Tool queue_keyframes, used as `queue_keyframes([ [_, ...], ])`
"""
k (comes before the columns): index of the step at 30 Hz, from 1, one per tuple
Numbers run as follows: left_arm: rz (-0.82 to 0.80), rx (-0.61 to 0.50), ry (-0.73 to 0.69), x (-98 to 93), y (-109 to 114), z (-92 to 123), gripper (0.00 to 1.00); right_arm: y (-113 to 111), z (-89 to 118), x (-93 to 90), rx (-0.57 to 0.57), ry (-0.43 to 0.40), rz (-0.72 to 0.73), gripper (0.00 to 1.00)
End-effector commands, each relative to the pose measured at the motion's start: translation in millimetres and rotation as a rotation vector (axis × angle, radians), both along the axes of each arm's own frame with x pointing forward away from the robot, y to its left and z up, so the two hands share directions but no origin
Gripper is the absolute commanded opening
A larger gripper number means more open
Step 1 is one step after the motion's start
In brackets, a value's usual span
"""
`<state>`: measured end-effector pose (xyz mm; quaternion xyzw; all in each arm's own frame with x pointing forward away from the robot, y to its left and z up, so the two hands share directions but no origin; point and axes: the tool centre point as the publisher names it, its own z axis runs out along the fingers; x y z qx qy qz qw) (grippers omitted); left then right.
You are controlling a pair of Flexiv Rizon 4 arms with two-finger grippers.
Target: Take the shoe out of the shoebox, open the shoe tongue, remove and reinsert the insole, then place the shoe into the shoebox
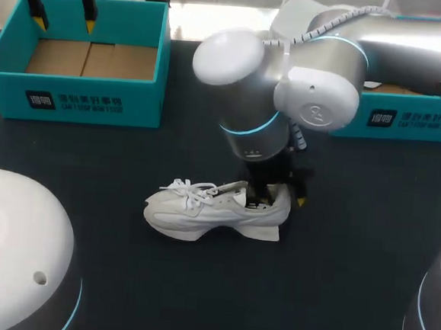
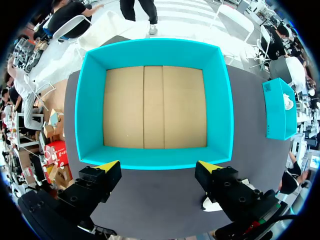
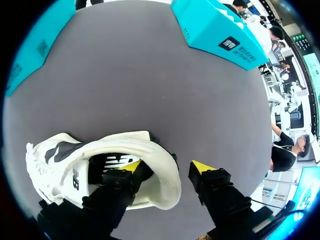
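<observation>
A white sneaker lies on the dark table, toe to the left with loose laces. My right gripper is at its heel. In the right wrist view the right gripper stands open astride the heel collar, with one finger inside the shoe and the other outside, a small gap from the heel. The printed insole shows inside the opening. The teal shoebox stands empty at the back left. My left gripper hangs open above its near side, and in the left wrist view the left gripper holds nothing over the shoebox.
A second teal box sits at the back right behind my right arm, seen also as the teal box ahead of the right gripper. Bare dark table stretches in front of the shoe.
</observation>
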<state>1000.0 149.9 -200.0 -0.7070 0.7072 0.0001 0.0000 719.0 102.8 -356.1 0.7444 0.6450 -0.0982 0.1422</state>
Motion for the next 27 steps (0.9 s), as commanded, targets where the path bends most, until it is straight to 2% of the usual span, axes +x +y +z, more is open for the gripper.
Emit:
queue_keyframes([
  [1,0.000,0.000,0.000,0.0,0,0,1.00,-6,36,-8.4,0.043,-0.032,0.033,1.00],
  [8,0.000,0.000,0.000,0.0,0,0,1.00,-5,81,-5.7,0.121,-0.076,0.228,1.00],
  [12,0.000,0.000,0.000,0.0,0,0,1.00,4,103,-9.2,0.178,-0.059,0.509,1.00],
  [15,0.000,0.000,0.000,0.0,0,0,1.00,10,115,-12.6,0.186,-0.047,0.709,1.00],
  [17,0.000,0.000,0.000,0.0,0,0,1.00,11,119,-12.5,0.162,-0.010,0.813,1.00],
  [27,0.000,0.000,0.000,0.0,0,0,1.00,11,119,-12.5,0.162,-0.010,0.813,1.00],
])
